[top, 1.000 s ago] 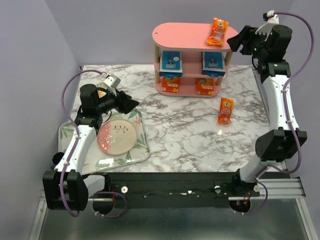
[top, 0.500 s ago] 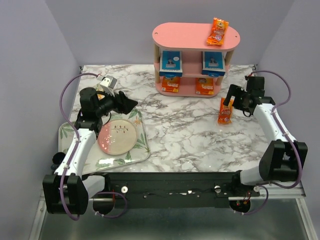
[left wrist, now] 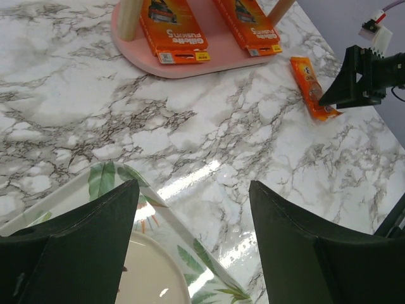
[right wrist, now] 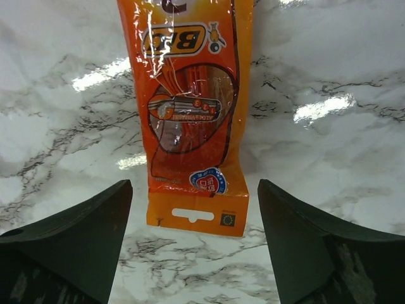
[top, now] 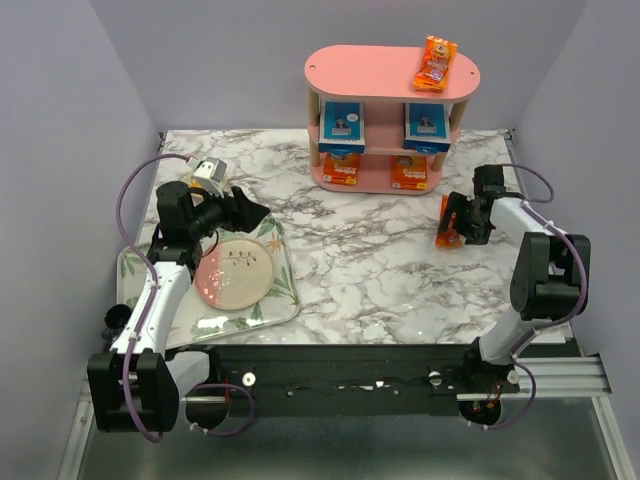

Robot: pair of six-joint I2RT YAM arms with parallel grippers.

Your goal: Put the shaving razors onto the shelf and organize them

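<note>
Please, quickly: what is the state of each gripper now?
Left gripper: open, holding nothing.
Right gripper: open, over the flat orange razor packet, not gripping it.

The top camera sits high up and looks down on the whole table (top: pixel 350 265). The left wrist camera looks low across it toward the shelf (left wrist: pixel 218 63). The right wrist camera looks straight down, very close, at one orange pack (right wrist: pixel 190 114). All three show that pack.

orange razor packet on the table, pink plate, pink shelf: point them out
orange razor packet (right wrist: pixel 193 120), right wrist view, printed middle
pink plate (top: pixel 228 284), top external view, bare centre
pink shelf (top: pixel 370 70), top external view, bare part of top board
</note>
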